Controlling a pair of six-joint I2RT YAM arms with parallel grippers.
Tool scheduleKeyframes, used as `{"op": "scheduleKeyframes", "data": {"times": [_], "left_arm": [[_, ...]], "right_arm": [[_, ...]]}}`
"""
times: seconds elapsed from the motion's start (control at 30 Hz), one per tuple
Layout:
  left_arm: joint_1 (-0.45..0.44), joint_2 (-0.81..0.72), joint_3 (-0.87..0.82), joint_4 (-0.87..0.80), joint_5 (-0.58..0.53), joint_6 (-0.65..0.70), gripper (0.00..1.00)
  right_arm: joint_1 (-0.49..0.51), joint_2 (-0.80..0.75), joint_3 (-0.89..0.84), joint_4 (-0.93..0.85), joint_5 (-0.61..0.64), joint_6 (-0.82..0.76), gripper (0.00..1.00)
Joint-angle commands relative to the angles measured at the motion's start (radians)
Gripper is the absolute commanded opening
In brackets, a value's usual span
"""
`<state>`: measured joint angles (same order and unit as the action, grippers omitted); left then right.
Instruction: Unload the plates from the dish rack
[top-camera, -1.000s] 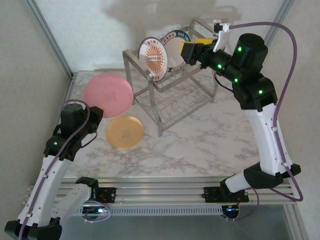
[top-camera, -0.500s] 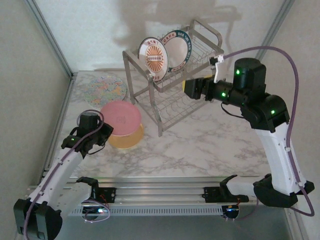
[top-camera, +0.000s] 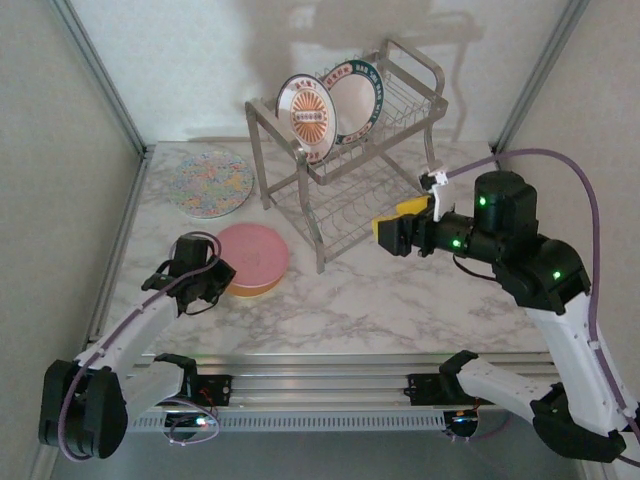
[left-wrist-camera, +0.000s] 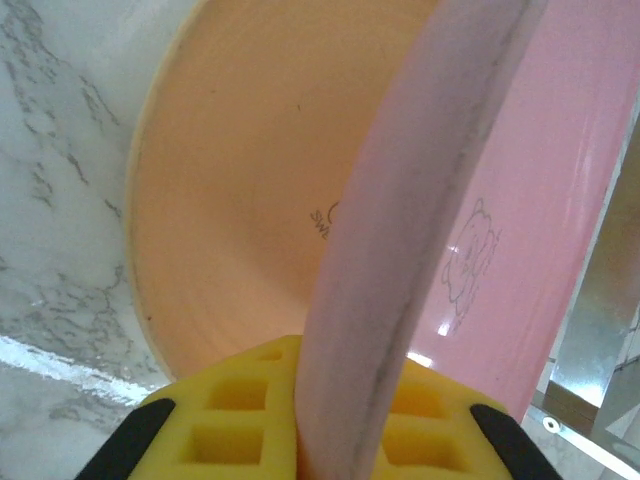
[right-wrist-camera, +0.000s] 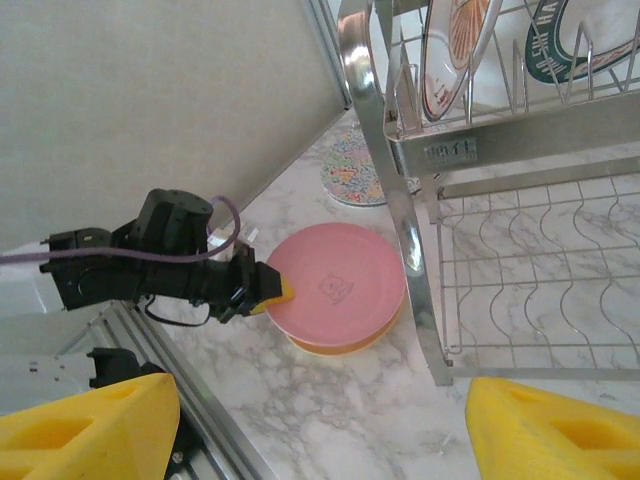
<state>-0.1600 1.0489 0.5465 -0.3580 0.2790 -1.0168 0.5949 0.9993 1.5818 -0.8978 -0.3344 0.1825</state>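
Left wrist view first, says Ana: what sits nearest the lens?

Ben: The left end effector. Its yellow foam pads are pressed onto the rim of a round pink ceramic plate. Beneath that rim lies a round plain orange ceramic plate, on the grey-veined white marble worktop.

Ana: And the top external camera?

Ben: At the near left, the left end effector pinches the pink plate by its left edge. The plate lies face up over the orange plate, which shows as a crescent on the near side. Whether the gripped edge touches the orange plate cannot be told. To the right, the right end effector hangs above the worktop. Its fingers are spread, with nothing between them. It is just beside the front right of the two-tier silver wire dish rack.

Ana: Farther back?

Ben: A round plate with a multicoloured speckled pattern lies flat on the worktop, left of the rack. On the upper tier two plates stand on edge, side by side. One is a white plate with an orange medallion, the other a white plate with a dark green rim.

Ana: The right wrist camera?

Ben: The spread yellow fingers sit in the bottom corners. Beyond them is the pink plate, left of the rack's leg.
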Motion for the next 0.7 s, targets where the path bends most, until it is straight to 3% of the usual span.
{"op": "scheduleKeyframes", "data": {"times": [0.0, 0.3, 0.67], "left_arm": [[-0.006, 0.013, -0.007, 0.067, 0.012, 0.017, 0.00], [-0.003, 0.029, -0.008, 0.044, -0.043, 0.026, 0.00], [0.016, 0.090, -0.028, 0.109, -0.031, 0.027, 0.00]], "right_arm": [[0.014, -0.001, -0.021, 0.072, 0.005, -0.035, 0.76], [0.022, 0.020, -0.028, 0.103, -0.007, -0.034, 0.76], [0.026, 0.047, -0.018, 0.119, -0.021, -0.027, 0.76]]}}
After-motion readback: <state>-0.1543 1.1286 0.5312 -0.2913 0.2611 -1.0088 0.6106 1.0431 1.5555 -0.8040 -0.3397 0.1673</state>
